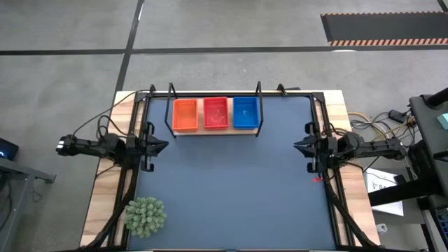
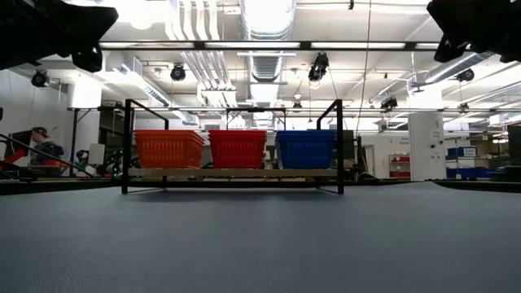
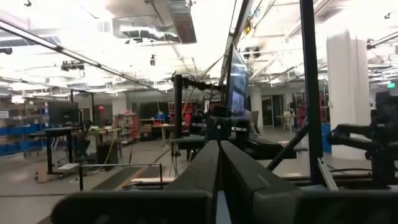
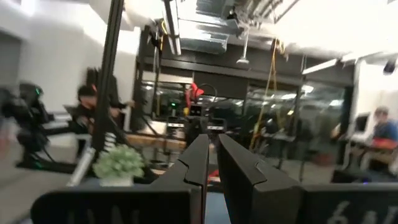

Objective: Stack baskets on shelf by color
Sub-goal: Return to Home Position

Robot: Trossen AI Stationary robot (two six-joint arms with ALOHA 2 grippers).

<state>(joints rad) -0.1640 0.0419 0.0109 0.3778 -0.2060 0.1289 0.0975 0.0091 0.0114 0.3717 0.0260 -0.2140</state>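
Dark-blue matting covers the tabletop, and the low view shows a bright workshop of ducts and ceiling lights behind it. At the mat's left edge the left gripper hangs above the surface with its tips pointing inward. Its fingers are pressed almost together with nothing between them. Near the front left corner of the table sits a green spiky plant ball. Along the far edge of the mat stands the shelf, a light wooden board in a black wire frame. It carries three stacks just beside one another: orange baskets on the left, red baskets in the middle and blue baskets on the right. At the mat's right edge the right gripper faces inward, opposite the left one. Its fingers are nearly touching and hold nothing.
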